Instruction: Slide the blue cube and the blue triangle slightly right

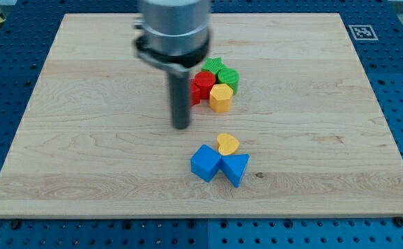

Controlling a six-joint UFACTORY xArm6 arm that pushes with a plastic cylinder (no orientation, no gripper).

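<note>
My tip [181, 126] is sitting on the wooden board [77, 138], up and a little to the view's left of the blue cube [205, 163], not touching it. There is no claw here — just a plain rod.

The blue cube and the blue triangle [235, 168] are sitting side by side, touching, near the board's bottom edge. A yellow heart [228, 144] is resting right above them.

To the view's right, lots of bare board is lying open — all the way to the edge.

Higher up, red blocks [202, 85], green blocks [222, 72] and a yellow block [220, 97] are huddling together.
</note>
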